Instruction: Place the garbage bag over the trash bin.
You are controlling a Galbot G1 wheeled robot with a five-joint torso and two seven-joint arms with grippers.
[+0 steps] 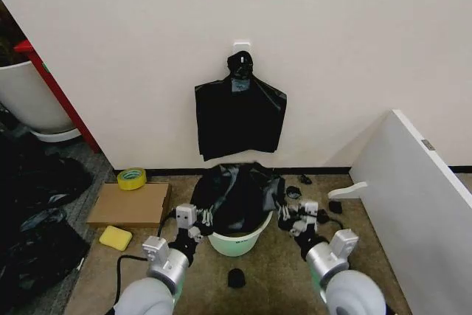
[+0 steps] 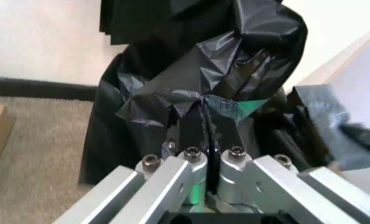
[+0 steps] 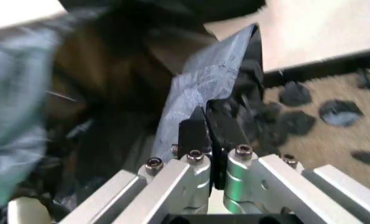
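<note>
Glossy black garbage bag (image 1: 236, 197) crumpled, draped over mouth of pale mint-green trash bin (image 1: 236, 243); bin upright on carpet.

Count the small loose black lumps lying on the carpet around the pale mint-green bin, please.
4 clear in the head view: one lump before the trash bin, one by the white board, two near the baseboard. Others may hide behind the garbage bag.

The right gripper (image 3: 209, 122) pinches a fold of the thin, glossy black plastic garbage bag (image 3: 203, 84) above tan carpet (image 3: 334, 140).
</note>
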